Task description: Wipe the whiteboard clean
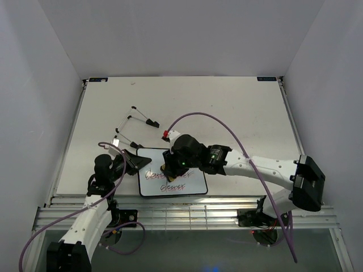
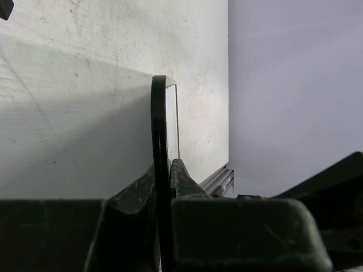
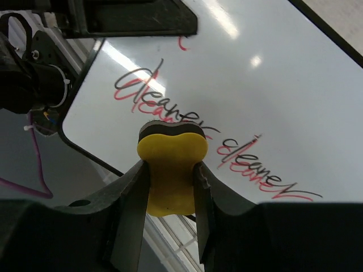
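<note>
The whiteboard [image 1: 187, 182] is held up off the table near its front edge, with red-and-black handwriting across it [image 3: 249, 79]. My left gripper [image 1: 138, 163] is shut on the whiteboard's left rim [image 2: 160, 124], seen edge-on between the fingers. My right gripper [image 1: 169, 169] is shut on a yellow peanut-shaped eraser [image 3: 171, 170] with a black felt face. It holds the eraser over the writing in the board's left half. I cannot tell whether the felt touches the board.
A thin bent stand with black feet lies on the table behind the board. A purple cable [image 1: 215, 120] arches over the right arm. The slotted metal rail [image 1: 187, 215] runs along the table's front edge, just below the board.
</note>
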Robot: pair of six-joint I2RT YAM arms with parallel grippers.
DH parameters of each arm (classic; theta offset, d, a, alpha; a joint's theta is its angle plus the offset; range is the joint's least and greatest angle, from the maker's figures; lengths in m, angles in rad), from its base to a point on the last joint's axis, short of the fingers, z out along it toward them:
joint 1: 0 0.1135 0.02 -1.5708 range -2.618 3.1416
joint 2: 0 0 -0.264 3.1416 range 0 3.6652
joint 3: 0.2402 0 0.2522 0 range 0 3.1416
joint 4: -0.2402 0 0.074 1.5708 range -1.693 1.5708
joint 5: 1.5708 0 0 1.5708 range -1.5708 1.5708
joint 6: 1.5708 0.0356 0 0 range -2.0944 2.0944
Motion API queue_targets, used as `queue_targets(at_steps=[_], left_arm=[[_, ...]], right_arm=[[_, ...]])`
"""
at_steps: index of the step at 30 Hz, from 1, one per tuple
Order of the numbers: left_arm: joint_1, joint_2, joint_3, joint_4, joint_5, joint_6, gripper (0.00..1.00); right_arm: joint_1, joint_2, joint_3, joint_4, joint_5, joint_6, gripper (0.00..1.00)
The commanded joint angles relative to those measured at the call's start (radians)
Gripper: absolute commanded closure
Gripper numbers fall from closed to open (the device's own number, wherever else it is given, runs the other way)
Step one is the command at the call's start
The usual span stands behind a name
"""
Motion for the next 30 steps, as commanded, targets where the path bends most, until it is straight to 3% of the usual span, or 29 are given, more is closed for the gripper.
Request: queue_targets(at_steps=[1, 15, 30], left_arm=[[-0.006, -0.034, -0.013, 0.123, -0.033, 0.01, 1.0], [-0.007, -0.084, -0.006, 0.123, -0.005, -0.004, 1.0], [-0.009, -0.093, 0.016, 0.089, 0.042, -0.027, 1.0]], right_arm=[[0.077, 0.052, 0.099, -0.015, 0.123, -0.008, 0.79], [0.209, 0.314, 0.398, -0.129, 0.243, -0.073, 0.79], [0.194, 0.415, 0.429, -0.175, 0.312, -0.07, 0.78]])
